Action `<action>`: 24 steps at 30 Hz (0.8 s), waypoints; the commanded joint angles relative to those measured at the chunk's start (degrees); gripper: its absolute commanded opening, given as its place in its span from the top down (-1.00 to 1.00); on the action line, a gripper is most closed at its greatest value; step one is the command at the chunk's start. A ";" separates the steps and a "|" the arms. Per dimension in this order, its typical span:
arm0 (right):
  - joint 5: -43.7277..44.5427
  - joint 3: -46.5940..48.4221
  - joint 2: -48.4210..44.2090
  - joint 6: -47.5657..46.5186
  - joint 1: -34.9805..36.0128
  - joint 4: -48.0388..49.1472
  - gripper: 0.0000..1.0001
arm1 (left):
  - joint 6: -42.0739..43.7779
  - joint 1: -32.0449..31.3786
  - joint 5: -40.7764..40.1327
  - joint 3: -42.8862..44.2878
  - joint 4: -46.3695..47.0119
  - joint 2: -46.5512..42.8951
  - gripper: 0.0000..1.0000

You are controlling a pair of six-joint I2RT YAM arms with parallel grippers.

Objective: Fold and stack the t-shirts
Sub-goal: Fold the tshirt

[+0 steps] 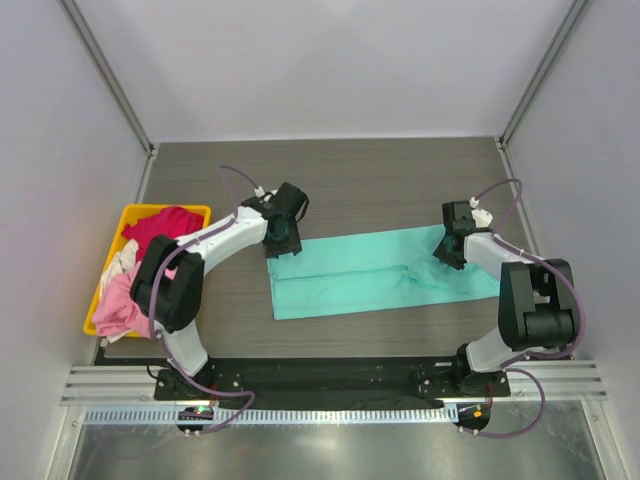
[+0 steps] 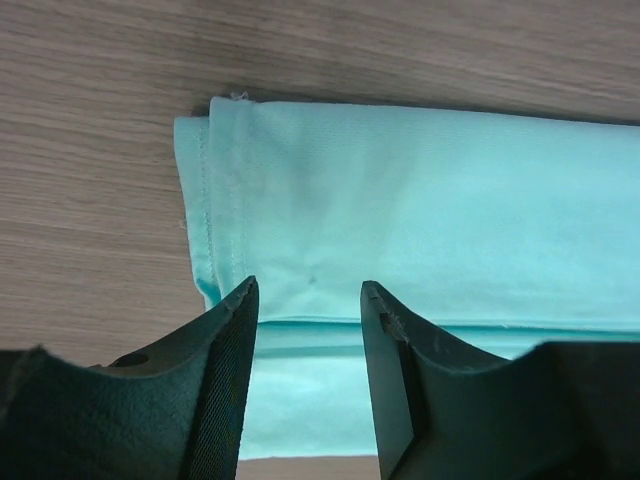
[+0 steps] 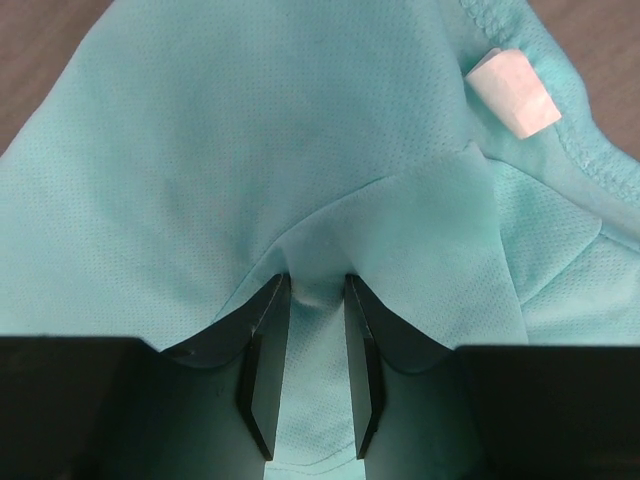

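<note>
A teal t-shirt [image 1: 370,270] lies folded in a long strip across the middle of the table. My left gripper [image 1: 283,243] hangs over its far left corner. In the left wrist view that gripper [image 2: 308,295] is open, with the flat folded hem [image 2: 225,190] below it and nothing between the fingers. My right gripper [image 1: 451,250] is at the shirt's right end. It [image 3: 317,285] is partly open just over the teal cloth [image 3: 250,150], near the collar with its white label [image 3: 515,95]. Magenta-red [image 1: 160,228], whitish [image 1: 122,258] and light pink [image 1: 125,305] t-shirts lie crumpled in the bin.
The yellow plastic bin [image 1: 165,208] stands at the table's left edge, beside the left arm's elbow. Grey walls close in the table at the back and both sides. Bare dark wood [image 1: 380,185] shows behind the teal shirt.
</note>
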 commanded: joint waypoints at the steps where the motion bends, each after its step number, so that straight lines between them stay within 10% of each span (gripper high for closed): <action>1: -7.46 2.38 6.91 -4.44 -0.08 4.90 0.30 | 0.62 0.25 -2.39 3.95 -1.30 -5.99 0.05; 14: -16.17 41.30 35.83 -15.87 -0.08 -0.46 0.26 | 7.92 -0.54 7.28 -1.13 0.45 -7.05 0.01; 24: -21.27 51.26 32.09 -18.00 0.01 -6.79 0.17 | 9.06 -10.72 13.53 -6.14 7.65 -5.55 0.04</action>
